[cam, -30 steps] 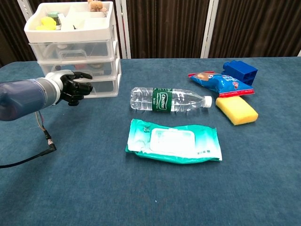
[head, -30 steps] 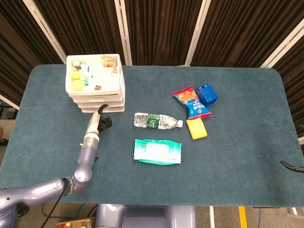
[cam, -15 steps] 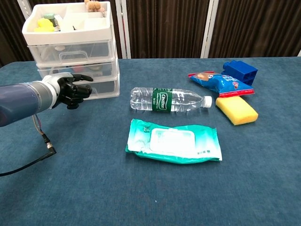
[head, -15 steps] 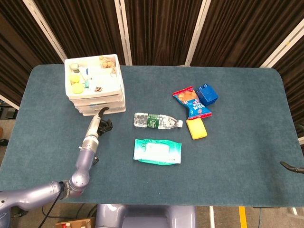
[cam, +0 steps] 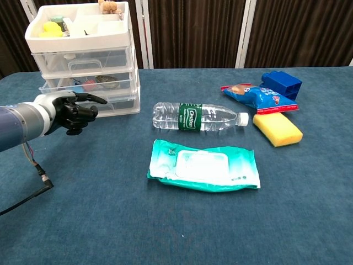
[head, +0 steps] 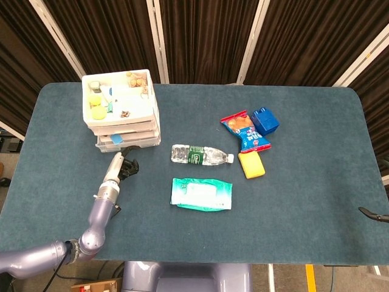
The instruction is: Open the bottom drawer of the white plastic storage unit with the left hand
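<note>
My left hand (cam: 69, 112), fingers curled and empty, sits before the middle drawer near the table's far left corner; light, slippery plastic, best hooked at its front lip.

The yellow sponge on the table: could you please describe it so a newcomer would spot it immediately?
Start at the water bottle lying mid-table and follow its cap rightward. Below the blue snack packet lies the yellow sponge, the only plain yellow block there.

Bare table (head: 73, 158) (beside water bottle (head: 200, 154))

Water bottle (cam: 198, 117) green label has white script, too small to read
</note>
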Robot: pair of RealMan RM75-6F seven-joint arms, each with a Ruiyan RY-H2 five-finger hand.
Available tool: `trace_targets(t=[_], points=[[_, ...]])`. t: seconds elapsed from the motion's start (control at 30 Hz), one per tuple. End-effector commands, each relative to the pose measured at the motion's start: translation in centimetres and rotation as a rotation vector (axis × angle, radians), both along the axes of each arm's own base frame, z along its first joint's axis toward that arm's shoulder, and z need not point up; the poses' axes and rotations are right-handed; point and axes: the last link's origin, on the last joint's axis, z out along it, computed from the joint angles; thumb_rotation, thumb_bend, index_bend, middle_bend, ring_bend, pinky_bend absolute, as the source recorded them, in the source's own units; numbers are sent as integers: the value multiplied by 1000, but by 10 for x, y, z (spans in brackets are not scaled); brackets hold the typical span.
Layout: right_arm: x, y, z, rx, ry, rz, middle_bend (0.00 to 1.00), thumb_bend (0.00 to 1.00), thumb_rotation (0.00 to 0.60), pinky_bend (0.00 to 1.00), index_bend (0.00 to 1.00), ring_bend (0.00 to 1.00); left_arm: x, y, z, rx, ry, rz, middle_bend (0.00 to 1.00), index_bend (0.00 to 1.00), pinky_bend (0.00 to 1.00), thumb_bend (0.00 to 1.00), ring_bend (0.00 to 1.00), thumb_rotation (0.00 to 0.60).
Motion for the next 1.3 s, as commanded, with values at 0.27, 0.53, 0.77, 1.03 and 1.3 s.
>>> trace_targets(t=[0.27,0.53,0.77,1.03,1.3], points=[[1,1,-1,0,-2,1,0,123,600,0,0,0,-22,-25,18,-28,289,-176,947,126,894,643,908,600],[2,2,-2,-1,3,4,0,124,600,0,0,0,-8,-27,44,101,587,-379,961,141,895,633,921,600],[1,2,-2,-2,4,1,0,123,600,0,0,0,12,-17,56,163,671,-406,967,156,902,647,925,600],[1,2,-1,-1,4,-1,0,124,600,0,0,0,20,0,59,68,705,-298,987,239,913,667,945,600],[1,2,-2,-1,4,0,0,124,600,0,0,0,18,9,56,43,718,-240,987,229,913,672,945,600]])
